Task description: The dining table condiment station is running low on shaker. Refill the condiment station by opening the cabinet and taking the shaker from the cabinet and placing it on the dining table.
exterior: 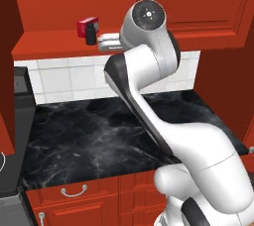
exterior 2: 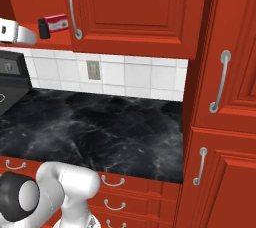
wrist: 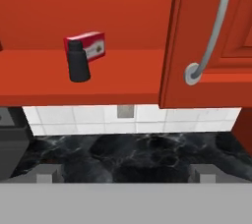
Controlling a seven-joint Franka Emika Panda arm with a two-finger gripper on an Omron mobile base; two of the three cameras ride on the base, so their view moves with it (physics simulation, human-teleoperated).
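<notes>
Shaker (wrist: 78, 61) standing upright on the bare shelf of the opened cabinet (wrist: 88, 85), just in front of a small red box (wrist: 90, 44) leaning behind it. Looking dark, matte and tapered: narrower rounded cap above, wider base below. Judging it light, rigid and fairly smooth, so likely to slip or tip if pinched near the cap; better taken across the lower, wider body, jaws level with the shelf. Seeing the same shaker (exterior: 91, 34) and box (exterior: 87, 24) in the left base view, near the gripper (exterior: 101, 42), which is reaching toward them but not touching. Gripper standing wide open, holding nothing, finger tips (wrist: 48, 174) showing well apart at the bottom of the hand view.

Cabinet being red painted wood, smooth, with a raised-panel door (wrist: 211, 36) hanging beside the shelf on the right and a long curved silver bar handle (wrist: 212, 34), glossy metal. Below, white square tiles (wrist: 98, 120) with a small grey outlet plate (wrist: 125, 112), then a black worktop (wrist: 133, 154) veined in white, polished like marble. Low red drawers (exterior 2: 112, 182) with small curved handles showing under the worktop in the right base view.
</notes>
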